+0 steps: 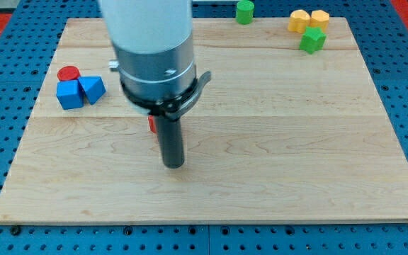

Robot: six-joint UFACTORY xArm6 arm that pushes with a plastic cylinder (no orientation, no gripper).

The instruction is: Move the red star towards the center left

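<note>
Right above the middle-left of the light wooden desk (261, 156) hung the end effector, a straight dark rod with no jaws to open or shut, so it held nothing. My tip (173, 166) touched the desk just below and a bit to the view's right of a small red bit (151, 125) that peeked out beside the rod. That red bit was probably the red star, but the arm's fat grey body hid most of it, so its shape could not be made out.

The push had not yet begun, with the star still short of the center left. The next move called for getting my tip onto the star's right side and sliding it gently toward the view's left.

Near the left edge sat a red round block (68, 72), a blue cube (69, 95) and a blue wedge-like block (93, 89), close together. The star should stop before bumping them. At the view's top sat a green round block (244, 11), two yellow blocks (308, 20) and a green star (313, 40), well apart from the work.
</note>
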